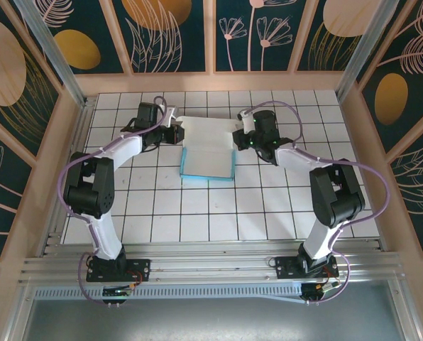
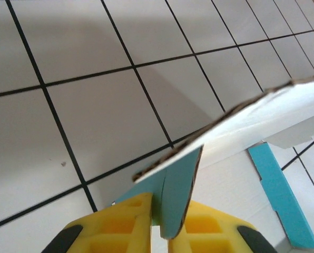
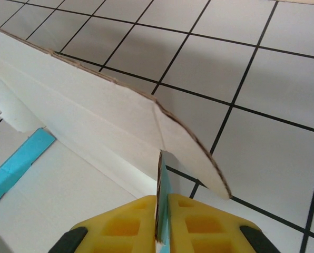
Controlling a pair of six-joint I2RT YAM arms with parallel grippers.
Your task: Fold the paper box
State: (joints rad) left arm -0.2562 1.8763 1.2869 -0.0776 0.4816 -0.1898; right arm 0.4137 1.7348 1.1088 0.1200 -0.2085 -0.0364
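The bench [image 1: 162, 206] is white tile with a black grid, evenly lit. Around it stand dark teal walls [image 1: 176, 35] printed with gold ovals and pale line-drawn flowers, split by light wooden battens [image 1: 210, 35]. Metal posts [image 1: 47, 42] rise at the far corners; aluminium rails [image 1: 211, 266] cross the near edge.

Soft, even light is falling from overhead, leaving the tiled table [image 1: 282, 206] bright without glare. The paper box [image 2: 262, 113] is casting a pale grey shadow across the tiles beside it. Up close, the yellow fingers [image 3: 120, 226] are blurring slightly along the wrist view's bottom edge.
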